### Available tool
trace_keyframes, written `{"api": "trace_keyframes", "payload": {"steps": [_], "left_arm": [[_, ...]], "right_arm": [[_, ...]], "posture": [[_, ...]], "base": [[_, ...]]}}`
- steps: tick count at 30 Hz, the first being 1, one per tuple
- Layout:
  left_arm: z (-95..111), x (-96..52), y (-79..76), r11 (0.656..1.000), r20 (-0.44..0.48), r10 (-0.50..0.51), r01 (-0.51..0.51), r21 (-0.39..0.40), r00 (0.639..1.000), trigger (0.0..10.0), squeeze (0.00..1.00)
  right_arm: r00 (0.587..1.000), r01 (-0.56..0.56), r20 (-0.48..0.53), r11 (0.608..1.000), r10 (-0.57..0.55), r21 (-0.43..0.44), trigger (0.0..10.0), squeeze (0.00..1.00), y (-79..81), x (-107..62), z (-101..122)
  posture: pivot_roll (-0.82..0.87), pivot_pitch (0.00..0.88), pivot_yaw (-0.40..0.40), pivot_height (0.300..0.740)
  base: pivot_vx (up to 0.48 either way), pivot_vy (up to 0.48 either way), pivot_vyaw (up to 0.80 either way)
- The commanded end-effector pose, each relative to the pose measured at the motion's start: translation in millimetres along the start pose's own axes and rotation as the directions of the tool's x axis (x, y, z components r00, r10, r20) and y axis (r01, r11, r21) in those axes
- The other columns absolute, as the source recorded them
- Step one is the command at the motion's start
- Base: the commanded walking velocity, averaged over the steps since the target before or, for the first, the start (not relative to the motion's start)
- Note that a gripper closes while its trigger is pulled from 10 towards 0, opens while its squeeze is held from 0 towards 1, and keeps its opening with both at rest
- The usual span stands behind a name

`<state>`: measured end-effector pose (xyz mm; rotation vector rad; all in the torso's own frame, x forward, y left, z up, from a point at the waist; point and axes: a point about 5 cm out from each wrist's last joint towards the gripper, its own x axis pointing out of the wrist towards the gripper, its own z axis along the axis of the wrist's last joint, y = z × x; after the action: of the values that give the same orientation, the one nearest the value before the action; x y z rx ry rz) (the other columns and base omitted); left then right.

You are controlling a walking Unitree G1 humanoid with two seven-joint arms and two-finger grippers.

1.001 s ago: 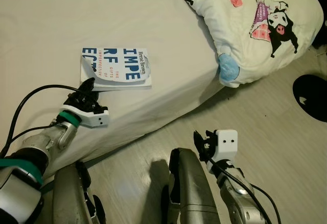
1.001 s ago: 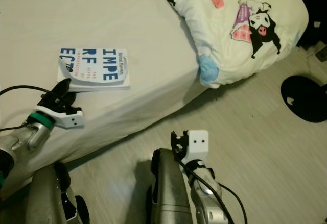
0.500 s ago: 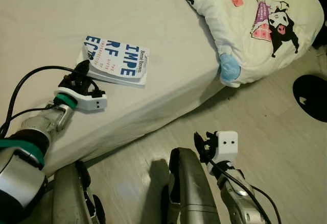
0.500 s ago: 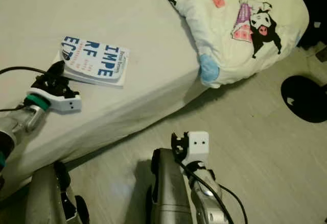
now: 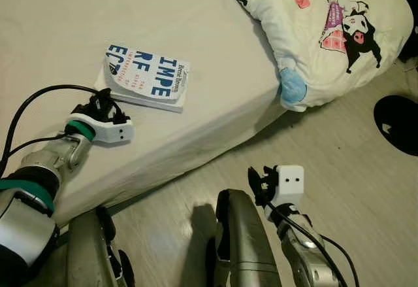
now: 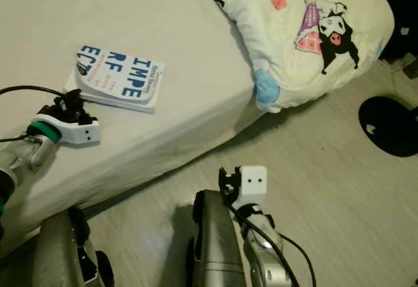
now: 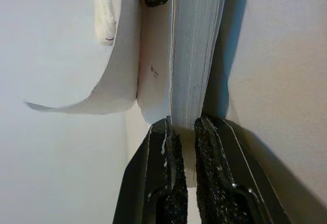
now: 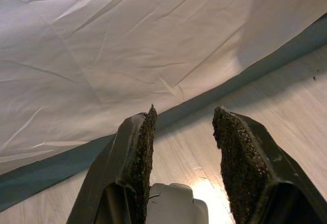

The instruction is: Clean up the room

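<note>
A white paperback book (image 5: 151, 80) with blue letters lies on the beige bed sheet (image 5: 59, 19), turned slightly askew. My left gripper (image 5: 103, 97) is at the book's near left corner. In the left wrist view its fingers (image 7: 164, 147) are pinched on the edge of the book's page block (image 7: 196, 55), and the front cover (image 7: 110, 76) curls away from the pages. My right gripper (image 8: 184, 117) hangs open over the wooden floor beside the bed, holding nothing.
A big white pillow (image 5: 326, 32) with cartoon prints hangs over the bed's right corner. A black round thing (image 5: 398, 123) lies on the floor at the right. The bed's edge (image 5: 196, 163) runs diagonally before me, with pale floor (image 5: 353, 169) beyond it.
The book has turned from square to askew and shifted a little left. My left gripper has closed in on its corner and drawn back to the left. The right arm is still.
</note>
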<state>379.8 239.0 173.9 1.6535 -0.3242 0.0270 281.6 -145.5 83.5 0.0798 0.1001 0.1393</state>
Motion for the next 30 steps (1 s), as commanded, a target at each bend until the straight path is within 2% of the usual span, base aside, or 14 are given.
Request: {"api": "trace_keyframes", "payload": {"steps": [1, 7, 11, 13, 14, 15, 19, 22, 24, 27, 28, 30], "left_arm": [[-2.6, -17.3, -23.1, 0.996, -0.009, -0.094, 0.094, -0.012, 0.996, 0.0, 0.0], [-3.6, -19.4, -24.1, 0.995, -0.016, -0.09, 0.089, -0.033, 0.996, 0.0, 0.0], [-9.5, -29.5, -29.5, 0.995, -0.047, -0.071, 0.068, -0.068, 0.996, 0.0, 0.0], [-9.5, -29.5, -29.5, 0.995, -0.047, -0.071, 0.068, -0.068, 0.996, 0.0, 0.0], [-13.7, -36.5, -34.8, 0.994, -0.079, -0.084, 0.077, -0.081, 0.993, 10.0, 0.0], [-13.7, -36.5, -34.8, 0.994, -0.079, -0.084, 0.077, -0.081, 0.993, 10.0, 0.0], [-24.9, -66.9, -51.6, 0.987, -0.177, -0.087, 0.06, -0.152, 0.98, 10.0, 0.0], [-27.2, -72.7, -52.7, 0.987, -0.192, -0.077, 0.047, -0.152, 0.978, 10.0, 0.0], [-37.7, -85.4, -52.0, 0.989, -0.264, -0.053, 0.015, -0.145, 0.963, 10.0, 0.0], [-44.8, -93.7, -51.5, 0.99, -0.318, -0.04, -0.006, -0.143, 0.947, 10.0, 0.0], [-50.1, -102.6, -51.7, 0.989, -0.367, -0.034, -0.022, -0.146, 0.93, 10.0, 0.0], [-46.7, -127.6, -55.9, 0.983, -0.444, -0.051, -0.034, -0.182, 0.895, 10.0, 0.0]], "right_arm": [[0.999, 0.009, -0.041, 1.0, -0.008, 0.005, 10.0, 0.0, -2.2, -4.6, -11.4], [0.999, 0.003, -0.042, 1.0, -0.003, 0.005, 10.0, 0.0, -1.8, -3.2, -11.3], [0.999, 0.006, -0.04, 1.0, -0.006, 0.008, 10.0, 0.0, -1.3, -3.7, -12.2], [0.999, 0.006, -0.04, 1.0, -0.006, 0.008, 10.0, 0.0, -1.3, -3.7, -12.2], [0.999, 0.011, -0.042, 1.0, -0.01, 0.009, 10.0, 0.0, -2.5, -4.7, -13.3], [0.999, 0.011, -0.042, 1.0, -0.01, 0.009, 10.0, 0.0, -2.5, -4.7, -13.3], [0.998, 0.007, -0.058, 1.0, -0.007, 0.008, 10.0, 0.0, -2.9, -8.0, -19.0], [0.998, 0.002, -0.06, 1.0, -0.002, 0.009, 10.0, 0.0, -2.0, -7.5, -19.5], [0.998, -0.012, -0.06, 1.0, 0.013, 0.008, 10.0, 0.0, 0.8, -5.0, -19.1], [0.998, -0.017, -0.059, 1.0, 0.017, 0.008, 10.0, 0.0, 1.7, -3.4, -18.5], [0.998, -0.019, -0.058, 1.0, 0.02, 0.009, 10.0, 0.0, 2.2, -2.4, -18.4], [0.998, -0.024, -0.059, 1.0, 0.024, 0.008, 10.0, 0.0, 2.3, -1.4, -18.5]], "posture": [[-0.09, 0.312, -0.091, 0.535], [-0.08, 0.308, -0.096, 0.535], [-0.08, 0.301, -0.077, 0.535], [-0.08, 0.301, -0.077, 0.535], [-0.08, 0.301, -0.077, 0.535], [-0.08, 0.301, -0.077, 0.535], [-0.05, 0.3, -0.082, 0.535], [-0.05, 0.3, -0.083, 0.535], [-0.04, 0.296, -0.083, 0.535], [-0.03, 0.294, -0.083, 0.535], [-0.03, 0.292, -0.082, 0.535], [-0.03, 0.292, -0.082, 0.535]], "base": [[0.0, 0.0, 0.0], [0.0, 0.0, 0.0], [0.0, 0.0, 0.0], [0.0, 0.0, 0.0], [0.0, 0.0, 0.0], [0.0, 0.0, 0.0], [0.0, 0.0, 0.0], [0.0, 0.0, 0.0], [0.0, 0.0, 0.0], [0.0, 0.0, 0.0], [0.0, 0.0, 0.0], [0.0, 0.0, 0.0]]}}
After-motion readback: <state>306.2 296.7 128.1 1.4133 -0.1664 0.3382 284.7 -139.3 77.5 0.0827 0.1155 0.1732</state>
